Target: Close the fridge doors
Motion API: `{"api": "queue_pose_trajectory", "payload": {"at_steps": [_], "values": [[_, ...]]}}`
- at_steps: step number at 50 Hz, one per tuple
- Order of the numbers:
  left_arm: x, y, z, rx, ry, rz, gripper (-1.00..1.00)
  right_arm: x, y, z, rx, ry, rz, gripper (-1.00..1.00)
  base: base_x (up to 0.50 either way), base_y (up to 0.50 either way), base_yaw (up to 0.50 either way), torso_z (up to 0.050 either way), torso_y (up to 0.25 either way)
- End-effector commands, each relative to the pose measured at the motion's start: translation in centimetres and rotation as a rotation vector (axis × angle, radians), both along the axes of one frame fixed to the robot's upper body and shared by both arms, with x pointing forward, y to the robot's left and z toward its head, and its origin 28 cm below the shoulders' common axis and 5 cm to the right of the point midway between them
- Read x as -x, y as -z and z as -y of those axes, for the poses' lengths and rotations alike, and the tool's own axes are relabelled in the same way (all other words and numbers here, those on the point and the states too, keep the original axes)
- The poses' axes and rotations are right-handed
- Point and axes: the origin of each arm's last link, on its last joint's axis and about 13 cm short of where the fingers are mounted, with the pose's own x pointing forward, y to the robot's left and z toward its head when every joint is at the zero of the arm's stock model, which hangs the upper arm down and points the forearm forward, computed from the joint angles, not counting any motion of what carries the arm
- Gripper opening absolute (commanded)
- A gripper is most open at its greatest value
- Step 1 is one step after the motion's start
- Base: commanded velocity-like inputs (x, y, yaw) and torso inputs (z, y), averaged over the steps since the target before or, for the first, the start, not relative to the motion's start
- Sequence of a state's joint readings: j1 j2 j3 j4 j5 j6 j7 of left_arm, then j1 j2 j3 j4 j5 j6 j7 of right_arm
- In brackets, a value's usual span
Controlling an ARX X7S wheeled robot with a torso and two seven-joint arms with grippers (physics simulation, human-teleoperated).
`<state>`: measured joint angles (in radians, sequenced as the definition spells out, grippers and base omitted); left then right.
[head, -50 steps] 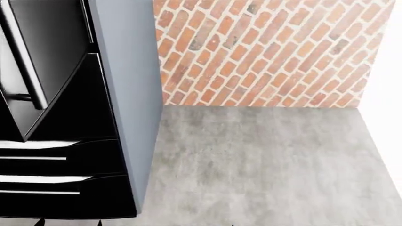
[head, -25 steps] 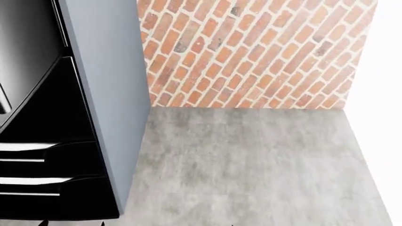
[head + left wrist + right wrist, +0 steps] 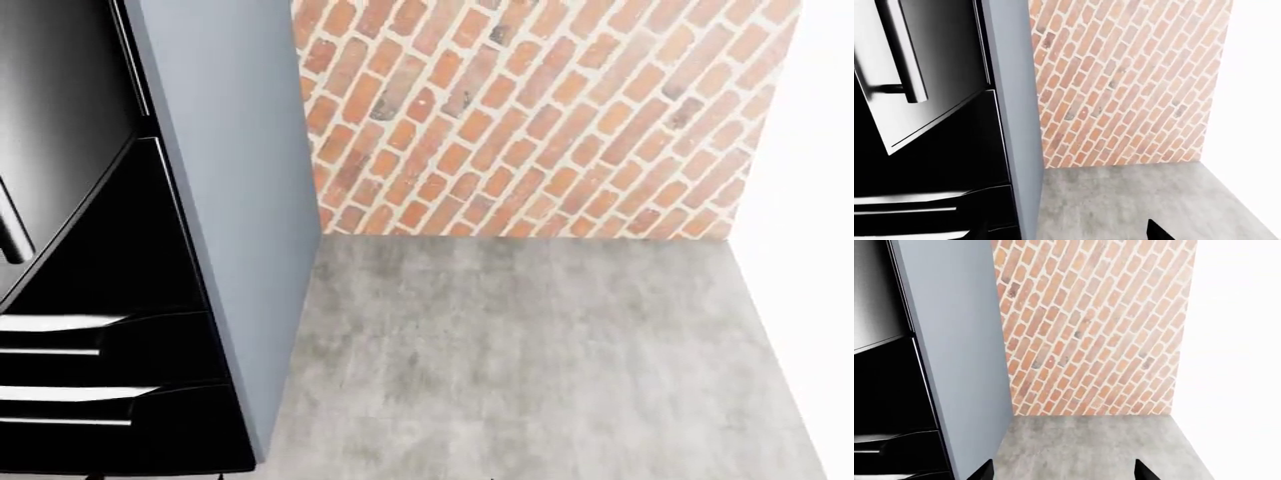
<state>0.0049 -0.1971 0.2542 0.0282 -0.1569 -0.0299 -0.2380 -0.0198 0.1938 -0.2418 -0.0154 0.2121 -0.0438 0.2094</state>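
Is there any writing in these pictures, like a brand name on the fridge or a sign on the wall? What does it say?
There is no text to read in any view.
The open fridge door is plain glossy black, with no brand mark showing.
The drawers carry only silver handles.
The grey-blue panel, brick wall and concrete floor bear no label or sign.

head: high, down at floor (image 3: 534, 360) | wrists: low, forward | shared: brick wall (image 3: 534, 110)
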Motion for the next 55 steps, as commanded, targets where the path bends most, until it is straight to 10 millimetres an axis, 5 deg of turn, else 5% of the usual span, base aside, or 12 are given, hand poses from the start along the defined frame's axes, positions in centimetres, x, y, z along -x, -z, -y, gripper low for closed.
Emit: {"api": "queue_pose_trajectory", "payload": {"at_steps": [1, 6, 11, 19, 25, 38, 55], "values": [[-0.4, -0.2, -0.1, -0.004, -0.007, -0.007, 1.00, -0.3, -0.2, 0.3, 0.015, 0.018, -0.005, 1.00, 0.00, 0.00, 0.00, 0.050, 0.000], [-0.3, -0.8, -0.1, -0.021, -0.003, 0.031, 1.00, -0.4, -0.4, 0.3, 0.016, 0.019, -0.005, 1.00, 0.00, 0.00, 0.00, 0.040, 0.000], [-0.3, -4.4, -0.2, 0.030, 0.062, 0.064, 1.00, -0.5, -2.2, 0.7, 0.064, 0.014, 0.000, 1.00, 0.00, 0.00, 0.00, 0.000, 0.000], [-0.2, -14.0, -0.9, 0.016, 0.189, 0.252, 1.00, 0.2, -12.2, 1.5, 0.100, -0.037, 0.143, 1.00, 0.00, 0.00, 0.00, 0.000, 0.000], [0.0, -17.3, -1.2, 0.013, 0.213, 0.340, 1.00, 0.9, -15.8, 1.3, 0.142, -0.064, 0.197, 1.00, 0.00, 0.00, 0.00, 0.000, 0.000], [-0.3, -18.1, -1.7, -0.021, 0.195, 0.380, 1.00, 1.0, -17.0, 1.4, 0.147, -0.057, 0.227, 1.00, 0.03, 0.00, 0.00, 0.000, 0.000], [0.2, -18.4, -1.8, -0.029, 0.190, 0.386, 1.00, 1.3, -17.0, 1.5, 0.135, -0.041, 0.229, 1.00, 0.50, 0.00, 0.00, 0.000, 0.000]]}}
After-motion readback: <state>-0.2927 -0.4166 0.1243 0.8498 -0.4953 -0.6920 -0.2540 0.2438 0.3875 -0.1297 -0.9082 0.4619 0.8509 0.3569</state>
